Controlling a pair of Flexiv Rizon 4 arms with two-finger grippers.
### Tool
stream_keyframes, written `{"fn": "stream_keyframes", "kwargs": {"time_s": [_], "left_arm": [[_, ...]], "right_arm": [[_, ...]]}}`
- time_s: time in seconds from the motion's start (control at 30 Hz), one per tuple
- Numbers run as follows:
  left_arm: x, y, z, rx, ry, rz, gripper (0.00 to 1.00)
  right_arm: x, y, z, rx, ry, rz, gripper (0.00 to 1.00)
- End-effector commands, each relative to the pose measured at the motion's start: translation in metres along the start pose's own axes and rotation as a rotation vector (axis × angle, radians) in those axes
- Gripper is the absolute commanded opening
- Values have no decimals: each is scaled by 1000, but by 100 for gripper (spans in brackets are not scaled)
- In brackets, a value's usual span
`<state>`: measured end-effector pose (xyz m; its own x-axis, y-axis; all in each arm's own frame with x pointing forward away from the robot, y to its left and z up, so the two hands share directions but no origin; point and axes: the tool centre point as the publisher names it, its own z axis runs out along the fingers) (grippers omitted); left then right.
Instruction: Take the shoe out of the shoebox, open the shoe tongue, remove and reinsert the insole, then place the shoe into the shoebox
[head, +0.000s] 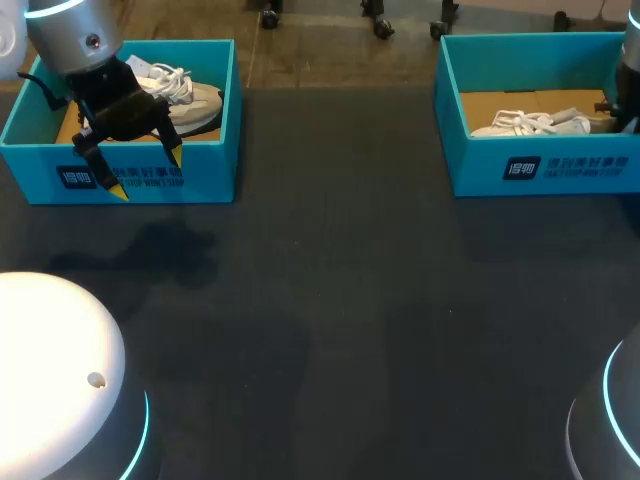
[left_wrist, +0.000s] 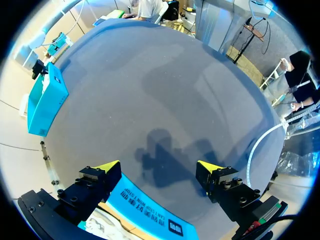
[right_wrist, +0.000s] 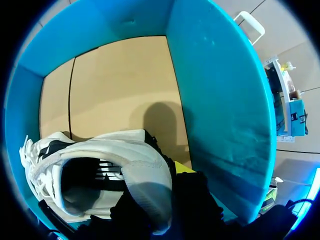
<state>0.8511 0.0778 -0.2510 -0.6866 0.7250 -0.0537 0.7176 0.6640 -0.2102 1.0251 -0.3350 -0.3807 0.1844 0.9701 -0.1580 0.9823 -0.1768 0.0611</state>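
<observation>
Well, my right pincer (right_wrist: 172, 189) sits at the heel of the white shoe (right_wrist: 100, 152), which lies inside the right shoebox (right_wrist: 215, 100); it grips the heel. My left pincer (left_wrist: 159, 168) hangs released above the left shoebox (head: 205, 165). The shoe looks light and soft-sided, so I judge its stiffer heel the best hold.
</observation>
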Motion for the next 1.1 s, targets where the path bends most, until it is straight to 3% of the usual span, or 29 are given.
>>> {"fn": "stream_keyframes", "kwargs": {"time_s": [0.03, 0.27, 0.4, 0.43, 0.47, 0.53, 0.57, 0.63, 0.67, 0.73, 1.1], "left_arm": [[0, 0, 0, -2, 2, 1, 100], [0, 0, 0, -2, 2, 1, 100], [0, 0, 0, -2, 2, 1, 100], [0, 0, 0, -2, 2, 1, 100], [0, 0, 0, -2, 2, 1, 100], [0, 0, 0, -2, 2, 1, 100], [0, 0, 0, -2, 2, 1, 100], [0, 0, 0, -2, 2, 1, 100], [0, 0, 0, -2, 2, 1, 100], [0, 0, 0, -2, 2, 1, 100], [0, 0, 0, -2, 2, 1, 100]], "right_arm": [[2, 1, -2, -12, -11, 2, 0], [4, 0, -8, -19, -24, 0, 0], [4, 0, -8, -20, -31, -4, 13], [4, 0, -8, -20, -32, -5, 24], [4, 0, -9, -20, -33, -5, 25], [4, -1, -12, -21, -34, -6, 45], [4, -1, -13, -22, -35, -6, 49], [3, -1, -18, -25, -36, -8, 70], [3, -1, -22, -29, -34, -10, 87], [2, -1, -29, -38, -28, -13, 100], [2, -10, -89, -59, -18, -15, 100]]}}
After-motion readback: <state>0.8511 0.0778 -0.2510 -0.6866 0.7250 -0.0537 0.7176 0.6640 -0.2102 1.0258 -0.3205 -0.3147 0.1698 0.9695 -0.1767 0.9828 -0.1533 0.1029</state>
